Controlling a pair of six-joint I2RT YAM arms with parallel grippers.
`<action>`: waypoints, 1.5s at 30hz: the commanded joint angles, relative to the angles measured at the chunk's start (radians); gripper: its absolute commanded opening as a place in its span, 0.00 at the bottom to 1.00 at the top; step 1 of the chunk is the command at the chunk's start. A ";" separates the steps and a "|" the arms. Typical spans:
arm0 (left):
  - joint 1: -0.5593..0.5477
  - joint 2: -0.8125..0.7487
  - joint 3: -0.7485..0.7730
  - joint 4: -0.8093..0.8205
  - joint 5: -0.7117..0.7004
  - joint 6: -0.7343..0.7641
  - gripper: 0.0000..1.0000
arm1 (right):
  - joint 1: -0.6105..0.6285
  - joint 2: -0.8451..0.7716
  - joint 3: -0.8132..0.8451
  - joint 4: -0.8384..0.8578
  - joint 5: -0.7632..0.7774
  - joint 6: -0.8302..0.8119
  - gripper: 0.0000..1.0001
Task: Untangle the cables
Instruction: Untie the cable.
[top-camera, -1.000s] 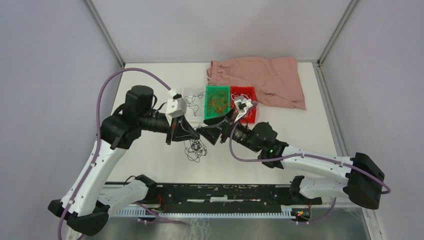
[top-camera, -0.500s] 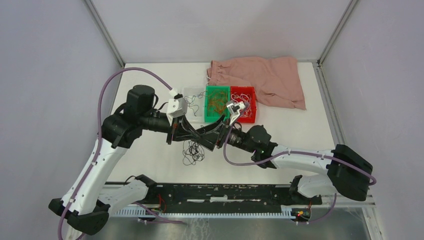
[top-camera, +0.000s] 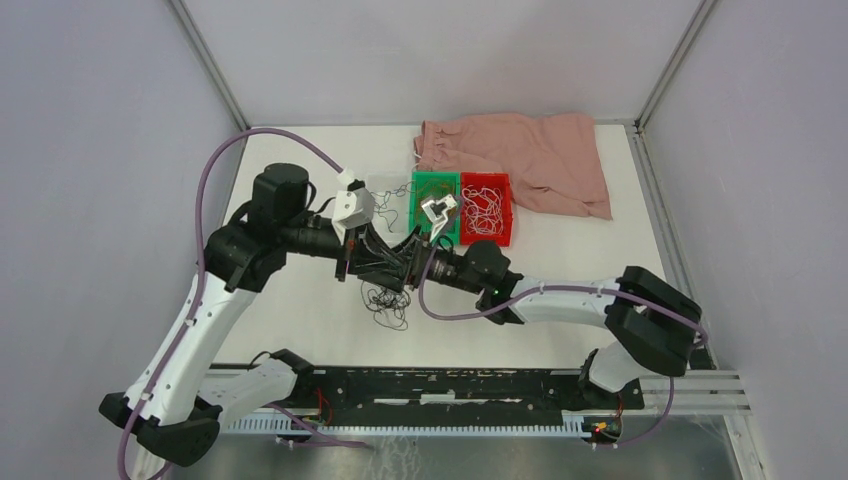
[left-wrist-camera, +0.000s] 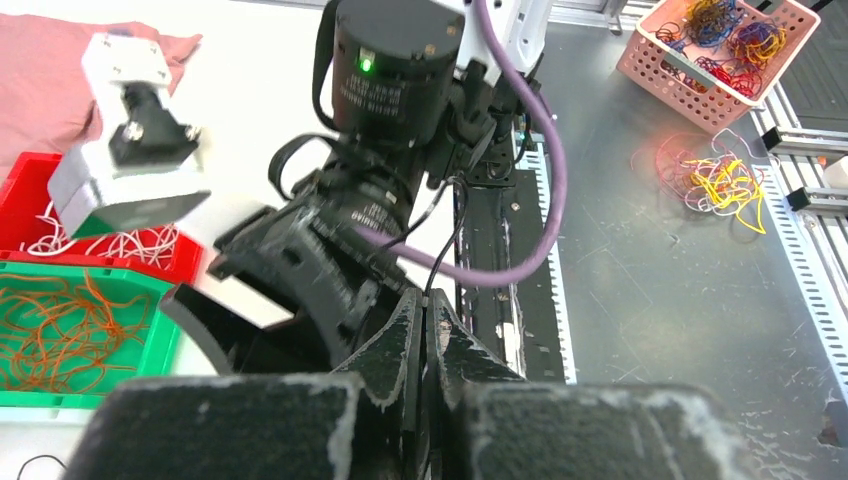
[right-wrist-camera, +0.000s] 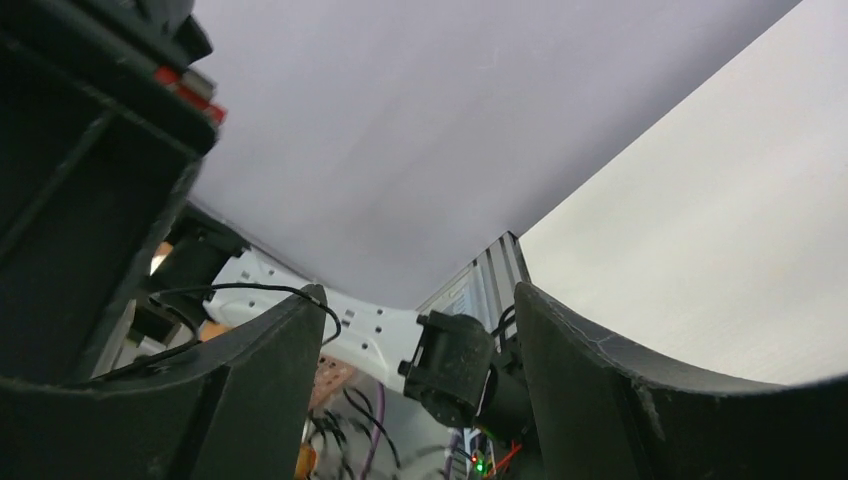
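A loose tangle of black cables (top-camera: 387, 302) hangs below both grippers and reaches the white table. My left gripper (top-camera: 383, 262) is shut on one thin black cable (left-wrist-camera: 432, 285), which runs up from between its closed jaws (left-wrist-camera: 423, 305). My right gripper (top-camera: 403, 268) is open and sits right against the left one, tip to tip. In the right wrist view its jaws (right-wrist-camera: 418, 292) stand wide apart and a black strand (right-wrist-camera: 250, 290) crosses the left fingertip. Orange-brown cables (top-camera: 436, 205) lie in the green tray and white cables (top-camera: 485, 210) in the red tray.
A clear tray (top-camera: 383, 185), a green tray (top-camera: 416, 180) and a red tray (top-camera: 505, 182) stand in a row behind the grippers. A pink cloth (top-camera: 530, 160) lies at the back right. Beyond the table's near edge are a pink basket (left-wrist-camera: 725, 45) and loose yellow wires (left-wrist-camera: 722, 185).
My right arm has swung left, bringing its open gripper up against the left gripper. The black tangle has shifted slightly. The left arm has barely moved.
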 joint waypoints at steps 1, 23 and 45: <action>-0.004 -0.001 0.012 0.097 0.030 -0.067 0.03 | 0.005 0.087 0.075 0.201 0.065 0.106 0.75; -0.003 0.100 0.333 0.126 0.013 -0.106 0.03 | 0.012 -0.071 -0.070 -0.219 0.225 -0.185 0.54; -0.002 0.136 0.761 -0.048 -0.380 0.190 0.03 | 0.012 -0.259 -0.115 -0.621 0.655 -0.358 0.47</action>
